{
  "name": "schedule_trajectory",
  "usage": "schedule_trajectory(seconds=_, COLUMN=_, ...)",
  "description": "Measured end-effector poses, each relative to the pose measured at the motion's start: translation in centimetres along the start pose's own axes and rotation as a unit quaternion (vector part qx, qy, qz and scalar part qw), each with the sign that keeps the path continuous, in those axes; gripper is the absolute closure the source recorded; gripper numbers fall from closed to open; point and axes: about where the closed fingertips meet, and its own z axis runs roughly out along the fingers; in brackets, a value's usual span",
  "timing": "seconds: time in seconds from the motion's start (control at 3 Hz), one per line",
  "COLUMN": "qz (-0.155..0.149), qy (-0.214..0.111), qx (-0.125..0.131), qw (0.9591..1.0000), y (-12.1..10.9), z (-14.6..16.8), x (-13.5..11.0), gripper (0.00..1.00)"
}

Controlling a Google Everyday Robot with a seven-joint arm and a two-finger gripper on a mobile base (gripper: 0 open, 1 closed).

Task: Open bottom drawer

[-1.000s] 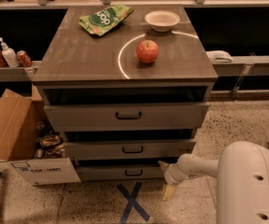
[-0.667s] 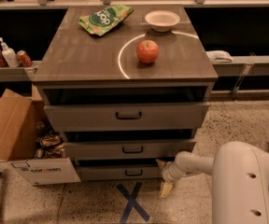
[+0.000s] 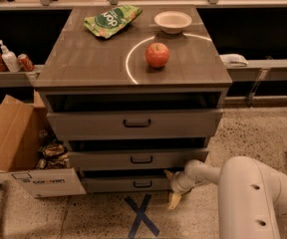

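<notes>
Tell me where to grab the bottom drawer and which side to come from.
Take the bottom drawer by its handle, the small black bar mid-panel. The bar lies level on the front face, so come straight from the front and pinch it top and bottom. The gripper sits low by the drawer's right end, so it would likely need to shift toward the middle first.

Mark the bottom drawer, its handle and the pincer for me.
bottom drawer [image 3: 108,185]: camera view, left part of its grey front panel.
handle [image 3: 142,184]: camera view, middle of the black bar.
pincer [image 3: 172,187]: camera view, its tip end, by the bottom drawer's right edge.
</notes>
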Motion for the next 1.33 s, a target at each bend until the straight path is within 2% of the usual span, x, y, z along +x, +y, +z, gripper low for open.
schedule_trajectory(seconds=0.33, qz=0.008, qy=-0.005, qx=-0.013, qw=0.9999, y=1.0, z=1.5, x=0.4, gripper=0.19)
schedule_trajectory(seconds=0.67, qz=0.000, qy=-0.002, qx=0.003, qw=1.0000, y=1.5, z=0.1, x=0.0, gripper=0.43)
schedule_trajectory(seconds=1.33, qz=-0.040, qy=-0.014, qx=0.023, qw=0.9988, y=5.9, z=-4.0, x=-2.6, gripper=0.89)
